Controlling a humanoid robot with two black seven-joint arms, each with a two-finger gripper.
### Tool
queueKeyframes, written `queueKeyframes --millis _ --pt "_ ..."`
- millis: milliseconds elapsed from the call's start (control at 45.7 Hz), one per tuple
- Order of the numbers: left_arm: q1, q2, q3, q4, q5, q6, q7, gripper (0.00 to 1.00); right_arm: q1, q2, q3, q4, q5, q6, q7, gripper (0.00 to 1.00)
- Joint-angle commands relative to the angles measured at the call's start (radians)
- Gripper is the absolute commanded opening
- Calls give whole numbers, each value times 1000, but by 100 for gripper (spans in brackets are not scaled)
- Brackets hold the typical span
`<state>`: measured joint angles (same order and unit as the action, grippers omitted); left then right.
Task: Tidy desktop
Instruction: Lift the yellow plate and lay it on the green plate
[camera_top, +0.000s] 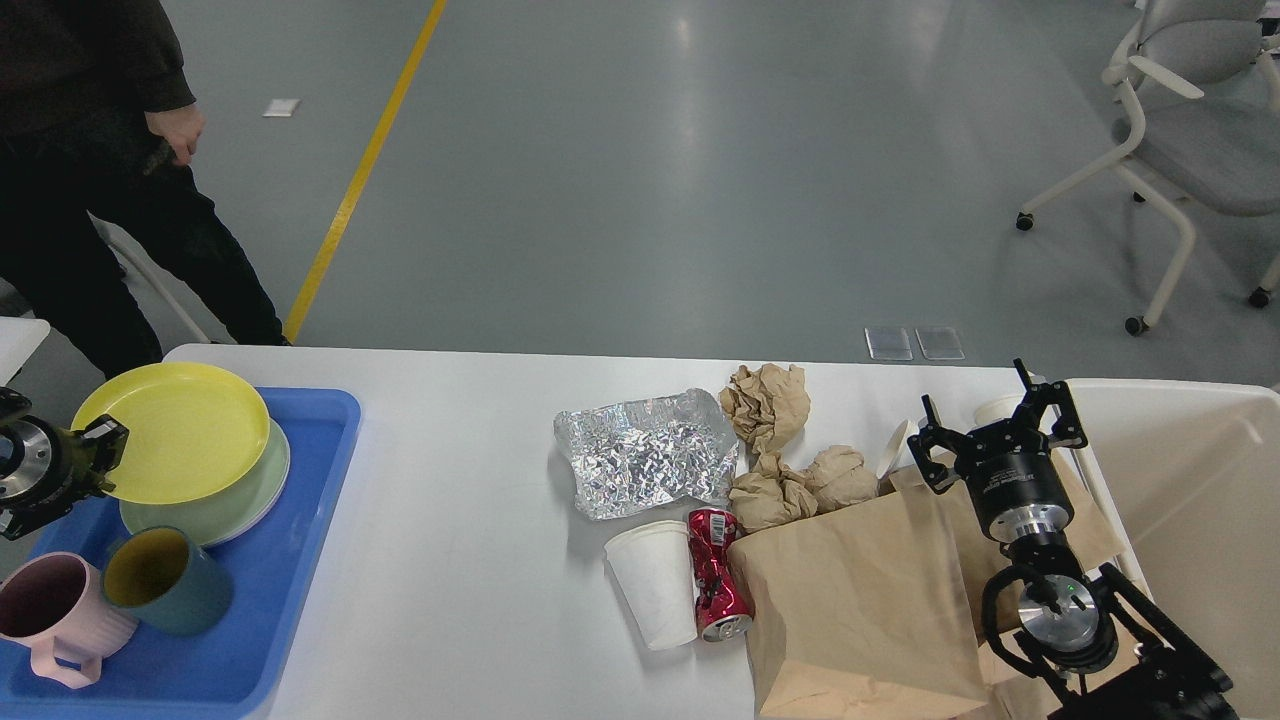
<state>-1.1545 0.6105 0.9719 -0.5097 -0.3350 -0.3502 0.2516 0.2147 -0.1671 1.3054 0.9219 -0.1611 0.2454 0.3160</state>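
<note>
We see the white surface (470, 560) filling the lower middle of the view, its far edge running left to right and its near edge cut off by the frame. Widest bare stretch lies between the blue tray (290, 570) at the left end and the crumpled foil (648, 452) near centre; room there for an arm to pass. Right half is crowded: foil, three paper wads (765, 400), a white cup (655, 582) lying beside a crushed red can (718, 572), and a brown paper bag (850, 610) touching the can. A cream bin (1190, 490) sits at the right end, partly out of frame.

On the tray: a pale green plate (235, 505), the yellow plate held above it, plus a teal mug (165, 582) and a pink mug (50, 615), the pink one cut by the frame edge.

Our left end effector (95, 450) enters low at the left edge, mostly out of view; it grips the yellow plate's rim. Our right end effector (1000, 430) points away from us above the bag, wrist approx upright, fingers spread, holding nothing. Small white items behind it are too hidden to identify.

A person (90, 150) stands beyond the tray, head cut off. A chair (1190, 130) stands far right on the grey floor.
</note>
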Motion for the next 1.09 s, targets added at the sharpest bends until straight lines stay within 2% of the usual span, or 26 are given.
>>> queueKeyframes --millis 0,394,437,459,547,590,700,875,984,1072 --pt "7 -8 -1 0 5 14 0 0 0 0 0 0 0 0 0 100" --pt "24 -29 -2 -3 19 14 -2 3 0 0 0 0 0 0 0 100" --pt "24 -29 -2 -3 19 17 -3 9 0 0 0 0 0 0 0 100" --pt "24 -28 -2 -3 19 19 -6 16 0 0 0 0 0 0 0 100" --pt "24 -25 -4 -1 19 33 -17 58 0 0 0 0 0 0 0 100" --pt "24 -26 -4 -1 19 45 -17 68 0 0 0 0 0 0 0 100" --pt "24 -29 -4 -7 19 54 -14 73 0 0 0 0 0 0 0 100" --pt "19 -23 -4 -7 19 43 -3 92 0 0 0 0 0 0 0 100" --pt "6 -12 -13 -10 24 34 -2 95 0 0 0 0 0 0 0 100" --pt "-16 3 -80 -10 24 31 -5 96 0 0 0 0 0 0 0 100"
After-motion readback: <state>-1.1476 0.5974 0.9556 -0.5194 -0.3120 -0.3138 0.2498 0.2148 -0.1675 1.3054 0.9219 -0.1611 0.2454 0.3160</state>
